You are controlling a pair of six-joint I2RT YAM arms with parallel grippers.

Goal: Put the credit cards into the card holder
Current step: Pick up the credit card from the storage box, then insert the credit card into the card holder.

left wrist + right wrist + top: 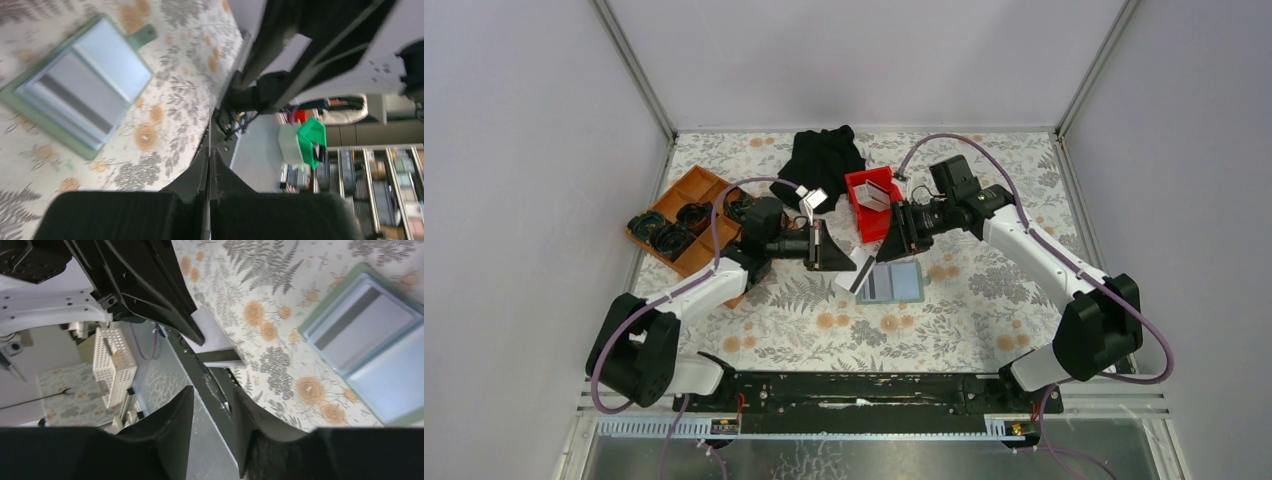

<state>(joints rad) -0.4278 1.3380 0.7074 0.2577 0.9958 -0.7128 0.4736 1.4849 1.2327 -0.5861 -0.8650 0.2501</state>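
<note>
The card holder [894, 283] lies open on the floral table, a grey-green wallet with pale slots and a dark band, also seen in the left wrist view [80, 90] and the right wrist view [370, 340]. My left gripper [848, 262] is shut on a white credit card [856, 275] with a dark stripe, just left of the holder. Between that gripper's fingertips [210, 152] the card shows edge-on [209, 144]. My right gripper [880, 258] faces it, open [213, 390] and empty, apart from the card [212, 335]. More cards [876, 193] stand in the red bin [860, 215].
An orange compartment tray [686, 185] with dark round items sits at the left. A black cloth [824, 155] lies at the back, to the left of the red bin. Both arms meet over the table's middle, close to each other.
</note>
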